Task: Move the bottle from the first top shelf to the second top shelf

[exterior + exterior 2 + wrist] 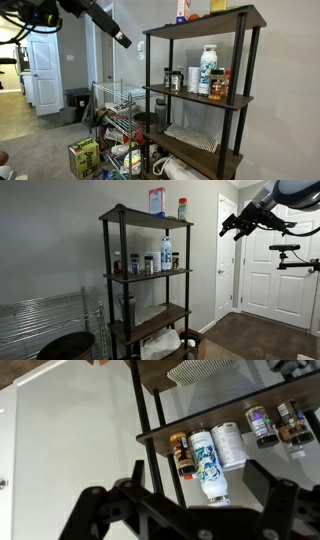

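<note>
The slim yellow bottle (182,208) with a red cap stands on the first top shelf (130,218) of the black-framed rack, beside a white box (157,200). In an exterior view only its lower part (218,5) shows, at the frame's top edge, above that board (200,20). The second top shelf (190,97) (140,277) holds the white jug and jars. My gripper (122,40) (235,227) is open and empty in the air, well away from the rack. In the wrist view its fingers (180,510) spread wide and the bottle is out of view.
A white jug (207,68) (166,252) (207,460), a small red-capped spice jar (222,85) (181,452) and dark jars (171,78) fill the second shelf. A wire rack (115,105) and a yellow box (83,157) stand nearby. White doors (275,270) are behind my arm.
</note>
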Controlling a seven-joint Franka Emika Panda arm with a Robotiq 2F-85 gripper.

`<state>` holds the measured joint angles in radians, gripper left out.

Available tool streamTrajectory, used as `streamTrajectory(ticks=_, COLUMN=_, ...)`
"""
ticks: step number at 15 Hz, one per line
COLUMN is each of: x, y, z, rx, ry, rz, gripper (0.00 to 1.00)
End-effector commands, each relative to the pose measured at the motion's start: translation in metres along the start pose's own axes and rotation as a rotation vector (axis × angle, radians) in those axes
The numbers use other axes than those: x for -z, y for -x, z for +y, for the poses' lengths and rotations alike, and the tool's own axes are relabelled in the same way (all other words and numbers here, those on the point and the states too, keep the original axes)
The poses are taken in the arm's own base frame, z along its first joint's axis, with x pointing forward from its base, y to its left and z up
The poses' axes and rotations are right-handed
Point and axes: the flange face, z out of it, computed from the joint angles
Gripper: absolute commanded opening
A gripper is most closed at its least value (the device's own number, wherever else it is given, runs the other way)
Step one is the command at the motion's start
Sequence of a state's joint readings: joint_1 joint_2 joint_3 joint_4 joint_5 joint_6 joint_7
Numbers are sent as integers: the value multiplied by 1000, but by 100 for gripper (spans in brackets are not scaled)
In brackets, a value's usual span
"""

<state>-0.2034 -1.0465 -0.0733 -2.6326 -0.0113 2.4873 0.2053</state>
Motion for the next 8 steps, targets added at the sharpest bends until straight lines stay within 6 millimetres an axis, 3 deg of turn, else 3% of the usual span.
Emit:
streamTrajectory(ticks=1, x=-4, y=5, z=-3, rx=-39, ry=-1, rz=44, gripper=100)
streamTrajectory(ticks=8, x=-2, y=2, z=-1, rx=-17, ry=6, rz=24, gripper=100)
